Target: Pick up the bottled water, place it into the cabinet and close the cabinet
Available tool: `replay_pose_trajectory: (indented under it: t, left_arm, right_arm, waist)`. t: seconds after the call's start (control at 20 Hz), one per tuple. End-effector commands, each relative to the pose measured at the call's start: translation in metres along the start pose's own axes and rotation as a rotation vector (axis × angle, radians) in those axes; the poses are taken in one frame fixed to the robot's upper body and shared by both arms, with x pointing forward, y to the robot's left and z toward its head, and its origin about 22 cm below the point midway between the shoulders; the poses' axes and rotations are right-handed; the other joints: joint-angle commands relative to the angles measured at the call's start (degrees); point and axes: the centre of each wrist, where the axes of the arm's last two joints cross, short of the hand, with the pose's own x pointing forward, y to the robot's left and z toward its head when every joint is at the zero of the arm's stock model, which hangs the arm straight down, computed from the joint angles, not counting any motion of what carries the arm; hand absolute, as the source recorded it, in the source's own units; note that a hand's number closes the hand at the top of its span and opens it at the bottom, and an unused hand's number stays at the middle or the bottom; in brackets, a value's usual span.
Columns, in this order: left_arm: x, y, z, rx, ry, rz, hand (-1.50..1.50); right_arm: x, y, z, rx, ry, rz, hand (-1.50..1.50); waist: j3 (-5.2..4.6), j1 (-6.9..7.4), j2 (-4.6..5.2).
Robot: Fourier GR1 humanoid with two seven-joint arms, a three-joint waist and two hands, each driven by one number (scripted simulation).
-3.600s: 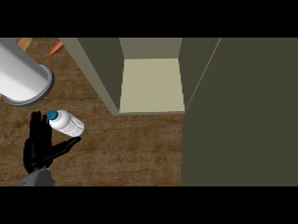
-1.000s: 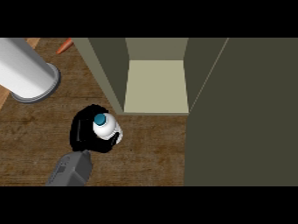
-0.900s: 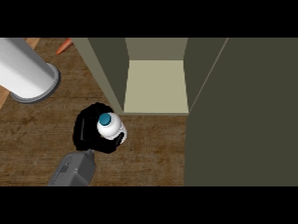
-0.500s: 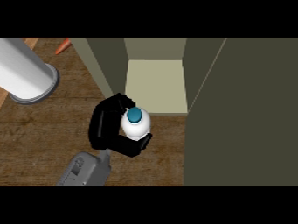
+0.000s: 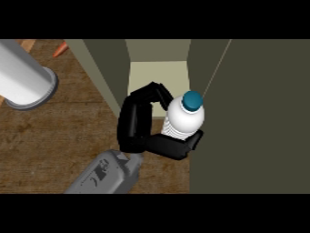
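The olive-grey cabinet point(image 5: 107, 68) stands open on the brown wooden counter point(image 5: 50, 136). Its narrow opening shows a pale cream inner floor point(image 5: 156, 73), shut in by the cabinet's left wall on one side and by the broad dark olive door point(image 5: 264, 118) on the other. The door's long edge runs just beside the bottle and fills the view's right. Bare counter lies to the left of the arm and below the cabinet's left wall.

The black left hand point(image 5: 133, 125), on a grey forearm point(image 5: 107, 175) coming in from the lower edge, is wrapped round the white ribbed plastic water bottle point(image 5: 184, 119). The palm is on the bottle's left, the fingers point(image 5: 152, 91) curl round its far side, and the thumb point(image 5: 174, 146) crosses its near side and hides the base. The bottle stands upright at the mouth of the opening, its teal cap point(image 5: 192, 99) close against the door's edge.

Dark marks on the forearm are too small to read.

A large white cylinder with a grey rim point(image 5: 13, 73) lies at the upper left, well apart from the hand. A small orange object point(image 5: 61, 47) shows beside it at the top.
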Motion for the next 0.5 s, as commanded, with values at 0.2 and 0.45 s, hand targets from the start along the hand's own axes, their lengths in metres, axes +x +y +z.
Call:
replay_pose_trajectory:
  t: [0.2, 0.45]
  left_arm:
    - [0.007, -0.028, -0.026, 0.066, -0.009, -0.107, 1.50]
    - [-0.001, -0.022, -0.053, 0.094, 0.001, -0.158, 1.50]
  right_arm:
    - [0.032, 0.005, -0.011, -0.013, -0.062, -0.011, -1.50]
    - [0.027, -0.011, -0.008, -0.003, -0.060, -0.005, -1.50]
  waist:
    - [-0.03, -0.09, 0.10]
    - [-0.02, -0.33, 0.21]
